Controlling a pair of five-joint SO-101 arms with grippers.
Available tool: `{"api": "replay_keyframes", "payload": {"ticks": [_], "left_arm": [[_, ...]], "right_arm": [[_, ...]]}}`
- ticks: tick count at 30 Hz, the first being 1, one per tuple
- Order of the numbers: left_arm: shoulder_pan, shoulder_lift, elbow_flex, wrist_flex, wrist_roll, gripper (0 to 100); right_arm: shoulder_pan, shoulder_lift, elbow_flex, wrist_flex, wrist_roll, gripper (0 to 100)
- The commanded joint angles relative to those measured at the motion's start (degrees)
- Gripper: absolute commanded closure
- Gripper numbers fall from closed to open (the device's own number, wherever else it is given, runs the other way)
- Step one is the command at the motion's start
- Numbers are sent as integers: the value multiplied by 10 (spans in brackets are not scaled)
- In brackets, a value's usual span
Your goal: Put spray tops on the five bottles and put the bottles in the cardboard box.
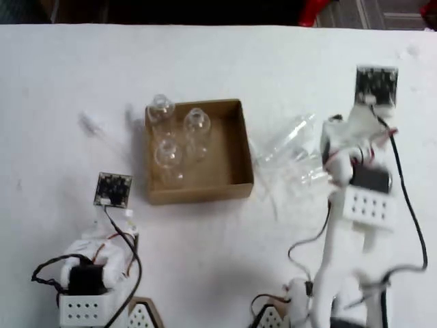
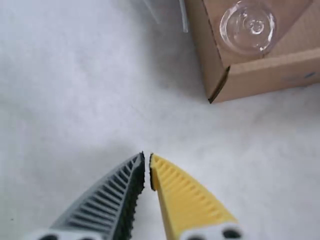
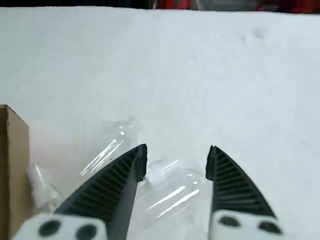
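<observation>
While three bottles (image 1: pixel 196 126) stood in the box (image 1: pixel 198 193), others (image 1: pixel 293 154) lay beside.
Left end effector (image 2: pixel 147 165) sat closed; right end effector (image 3: pixel 176 160) hung spread above them.

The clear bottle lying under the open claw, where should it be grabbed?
Probably across the middle of the bottle, coming down from above: it lies on its side on the table, and the right gripper hangs open over it.

open worktop (image 1: pixel 205 61) beyond the cardboard box (image 1: pixel 240 147); lying clear bottles (image 1: pixel 290 154) crowd the worktop just right of it.
</observation>
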Motion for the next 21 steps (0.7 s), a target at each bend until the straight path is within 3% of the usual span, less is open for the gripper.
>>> {"api": "replay_keyframes", "payload": {"ticks": [1,6,15,21], "left_arm": [[-6,-6,-2,0,8,977],[-6,-6,-2,1,8,977],[-7,-6,-2,1,8,977],[-7,-6,-2,2,8,977]], "right_arm": [[-15,135,-170,85,-92,822],[-21,324,-362,159,-224,822],[-43,566,-611,224,-317,822],[-43,671,-704,230,-331,824]]}}
